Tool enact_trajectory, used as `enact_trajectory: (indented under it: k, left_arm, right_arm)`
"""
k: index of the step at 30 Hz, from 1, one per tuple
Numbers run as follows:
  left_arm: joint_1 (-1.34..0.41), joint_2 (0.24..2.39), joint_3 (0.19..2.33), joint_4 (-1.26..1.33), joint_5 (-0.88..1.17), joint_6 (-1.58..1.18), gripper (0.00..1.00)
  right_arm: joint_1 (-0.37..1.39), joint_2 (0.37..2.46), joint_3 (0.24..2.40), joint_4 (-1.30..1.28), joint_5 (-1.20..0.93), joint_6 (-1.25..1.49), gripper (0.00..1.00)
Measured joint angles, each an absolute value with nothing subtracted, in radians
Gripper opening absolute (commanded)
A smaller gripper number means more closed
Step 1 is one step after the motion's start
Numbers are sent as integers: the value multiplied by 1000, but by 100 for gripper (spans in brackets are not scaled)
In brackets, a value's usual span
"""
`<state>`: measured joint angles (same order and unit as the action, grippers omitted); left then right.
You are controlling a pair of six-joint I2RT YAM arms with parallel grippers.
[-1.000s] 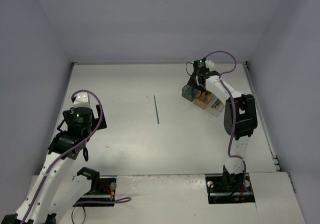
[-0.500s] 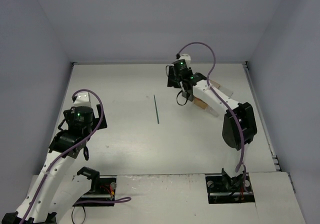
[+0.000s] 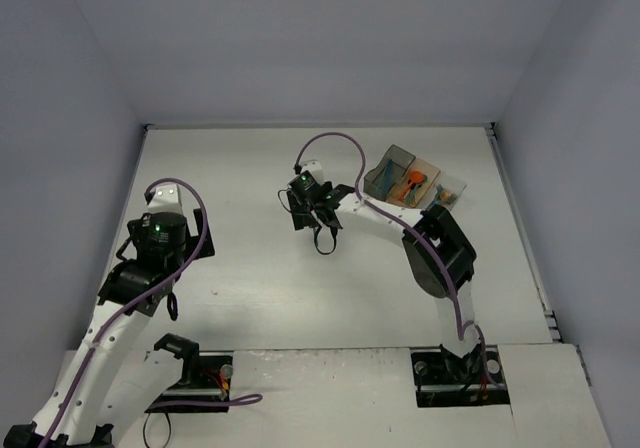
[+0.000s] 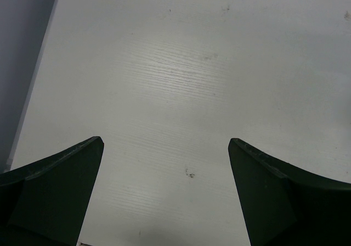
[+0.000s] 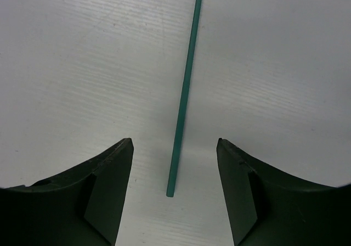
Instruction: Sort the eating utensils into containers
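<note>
1. The right gripper [image 5: 174,141] hangs over the white table [image 5: 71,65] with its jaws apart and nothing in them. A slim teal plastic utensil [image 5: 189,65] lies flat between them, its near end just inside the fingertips and the rest running straight ahead.
2. The left gripper [image 4: 165,141] spreads its jaws wide over the table, holding nothing.
3. The smoky grey translucent bin [image 3: 381,175], the orange-tan bin [image 3: 424,164] and the clear bin [image 3: 456,184] stand in a row, well apart from the right jaws.
4. The utensil is thin and flat on the table. Jaws closing too high would miss it; too low, they would scrape the table.
5. A grip near its end could let it droop and catch a bin rim.
6. Its far end is cut off in the right wrist view, and from above the gripper covers it. It is perhaps a knife.
</note>
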<state>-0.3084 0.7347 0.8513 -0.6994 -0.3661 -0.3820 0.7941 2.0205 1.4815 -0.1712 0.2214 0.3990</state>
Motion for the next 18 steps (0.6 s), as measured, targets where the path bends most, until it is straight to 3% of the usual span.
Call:
enact_trajectory:
  k: [15,18]
  left_arm:
    - [-308,731,851,-699,-366,-382,97]
    - [-308,730,851,-699,-366,-382,97]
  right_arm:
    - [796,2116,1482,-153,229,442,34]
    - [796,2123,1485,-137,229,448,23]
